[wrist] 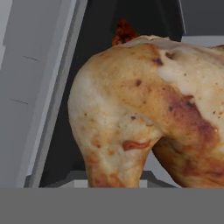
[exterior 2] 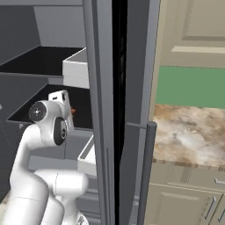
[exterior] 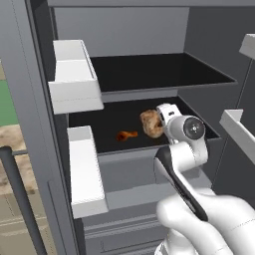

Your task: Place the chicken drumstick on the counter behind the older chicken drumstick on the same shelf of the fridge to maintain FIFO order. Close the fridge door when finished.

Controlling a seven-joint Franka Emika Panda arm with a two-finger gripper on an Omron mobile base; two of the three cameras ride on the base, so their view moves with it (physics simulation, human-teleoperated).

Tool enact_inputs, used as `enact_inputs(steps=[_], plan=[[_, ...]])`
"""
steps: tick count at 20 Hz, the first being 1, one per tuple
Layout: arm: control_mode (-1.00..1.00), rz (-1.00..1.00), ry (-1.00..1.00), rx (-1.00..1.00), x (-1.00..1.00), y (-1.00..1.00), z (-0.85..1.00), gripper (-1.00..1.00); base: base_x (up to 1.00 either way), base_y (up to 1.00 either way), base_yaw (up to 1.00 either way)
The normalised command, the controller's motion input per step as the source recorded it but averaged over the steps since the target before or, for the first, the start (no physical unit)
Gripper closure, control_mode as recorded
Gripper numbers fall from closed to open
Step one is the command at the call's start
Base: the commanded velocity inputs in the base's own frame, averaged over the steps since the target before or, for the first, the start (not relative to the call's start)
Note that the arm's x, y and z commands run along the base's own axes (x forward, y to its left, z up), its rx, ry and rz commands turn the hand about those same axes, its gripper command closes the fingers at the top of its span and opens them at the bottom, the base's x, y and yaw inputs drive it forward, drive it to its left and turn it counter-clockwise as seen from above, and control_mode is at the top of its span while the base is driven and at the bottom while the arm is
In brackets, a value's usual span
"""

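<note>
A: Where is the chicken drumstick [exterior: 152, 123]?

B: In the left base view it sits mid-frame, above the black shelf [exterior: 109, 130] of the open fridge [exterior: 149, 30], right at the end of the gripper [exterior: 160, 119]. In the hand view the chicken drumstick [wrist: 144, 113] takes up most of the frame, golden-brown and lumpy, pressed close to the camera.

A: Is the hand closed on it?

B: I cannot tell. The fingertips show on each side of the meat's leg end in the hand view, and the wrist covers them from the base cameras. The drumstick does hang right at the hand, off the shelf surface as far as I can judge.

A: And the older chicken drumstick [exterior: 126, 135]?

B: Small and orange-red, lying on the same shelf, left of and lower in the frame than the big piece, apart from it. In the hand view it peeks over the top edge of the big piece, at upper centre [wrist: 124, 31].

A: What crowds the area?

B: White door bins [exterior: 74, 74] line the fridge door [exterior: 30, 124] at the left of the left base view, one above the shelf level and one below. Another shelf [exterior: 159, 69] sits higher up. In the right base view the other door's edge [exterior 2: 105, 110] cuts down the middle, hiding most of the interior; the counter [exterior 2: 189, 132] lies at right, with beige cabinets [exterior 2: 193, 26] above it.
</note>
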Motion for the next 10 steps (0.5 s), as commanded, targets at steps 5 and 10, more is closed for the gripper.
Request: enact_inputs(steps=[5, 10], plan=[[-1.0, 0.0, 0.02, 0.0, 0.62, 0.06, -0.06, 1.0, 0.0, 0.0, 0.0], [-1.0, 0.0, 0.0, 0.0, 0.62, 0.14, -0.15, 1.0, 0.0, 0.0, 0.0]])
